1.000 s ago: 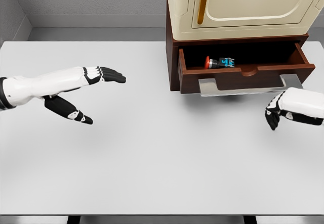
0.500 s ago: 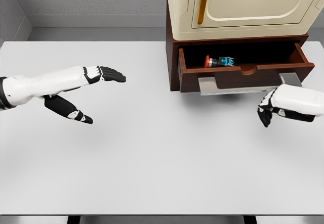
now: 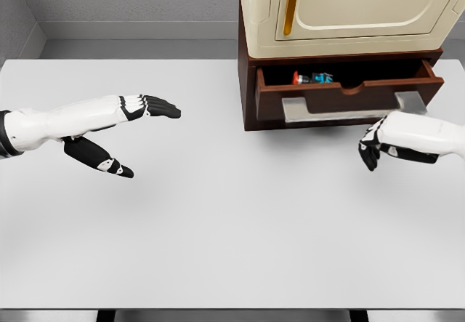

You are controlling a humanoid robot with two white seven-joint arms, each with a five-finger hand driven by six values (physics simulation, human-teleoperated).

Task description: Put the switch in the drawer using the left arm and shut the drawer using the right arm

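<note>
Over on the left, the left robot hand (image 3: pixel 125 129) floats above the white worktop (image 3: pixel 218 227) with its white forearm coming in from the left edge. Its black fingers (image 3: pixel 161 107) reach straight out to the right, the thumb drops down and away from them, and the hand is spread wide with nothing in it.

Further right, at the back of the worktop, stands a dark brown cabinet base (image 3: pixel 247 67) with a cream unit (image 3: pixel 349 9) on top. Its drawer (image 3: pixel 349 93) is pulled out only part way, so just a narrow strip of the inside shows. The switch (image 3: pixel 312 78) lies in that strip, on its side, red end to the left and blue end to the right, toward the left half of the drawer. A grey handle bar (image 3: pixel 341 109) runs along the drawer front.

At the far right, the right robot hand (image 3: pixel 389 139) sits just in front of the right end of the handle, its arm entering from the right edge. Its dark fingers curl downward and grip nothing. Whether the knuckles touch the handle cannot be told.
</note>
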